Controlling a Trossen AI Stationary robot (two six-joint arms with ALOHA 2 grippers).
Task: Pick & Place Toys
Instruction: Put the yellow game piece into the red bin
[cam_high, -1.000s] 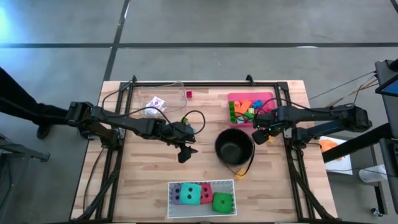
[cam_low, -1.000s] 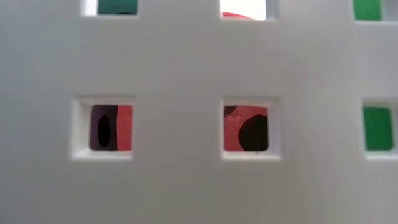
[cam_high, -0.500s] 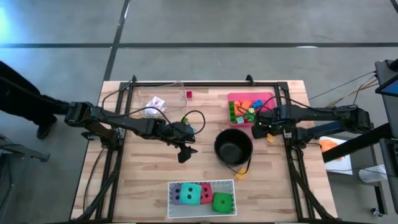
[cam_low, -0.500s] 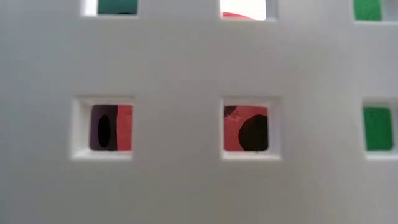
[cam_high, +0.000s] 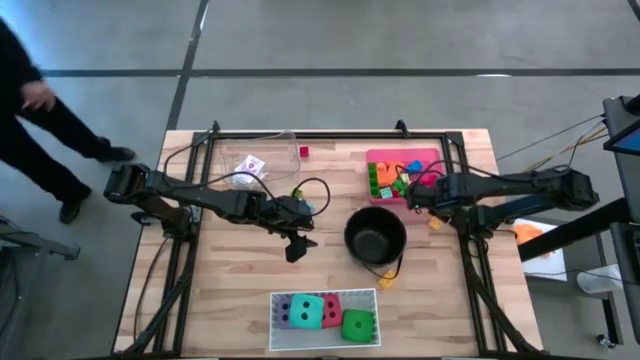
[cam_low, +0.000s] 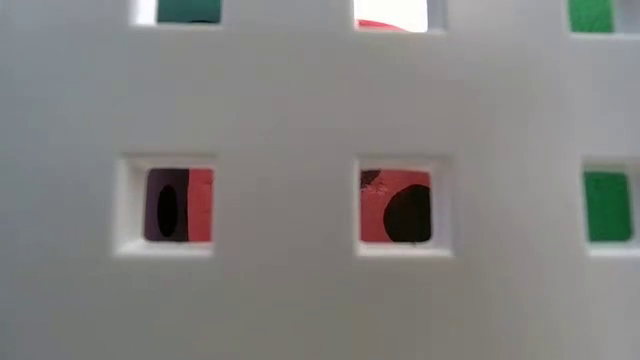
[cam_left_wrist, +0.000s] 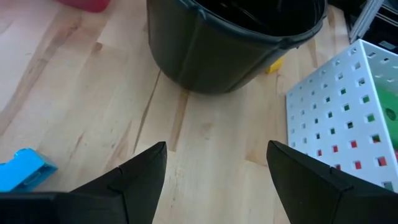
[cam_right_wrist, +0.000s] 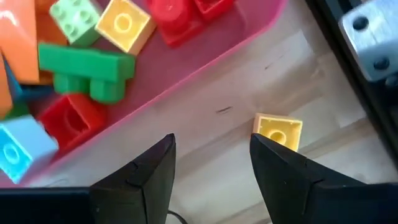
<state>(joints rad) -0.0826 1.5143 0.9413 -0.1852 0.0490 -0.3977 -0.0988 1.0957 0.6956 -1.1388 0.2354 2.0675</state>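
The right tool (cam_high: 418, 199) is hovering with its fingers apart and nothing between them, at the near edge of the pink tray (cam_right_wrist: 249, 34). The tray is holding studded plastic blocks (cam_right_wrist: 87, 68): green, red, orange, yellow, pale blue. One small yellow block (cam_right_wrist: 278, 132) is lying on the desk (cam_right_wrist: 211, 134) just beside the tray. The left tool (cam_high: 296, 246) is waiting, fingers apart and empty, near the black pot (cam_high: 376, 235). Four soft spotted dice (cam_high: 325, 312) are sitting in the white tray (cam_high: 275, 300).
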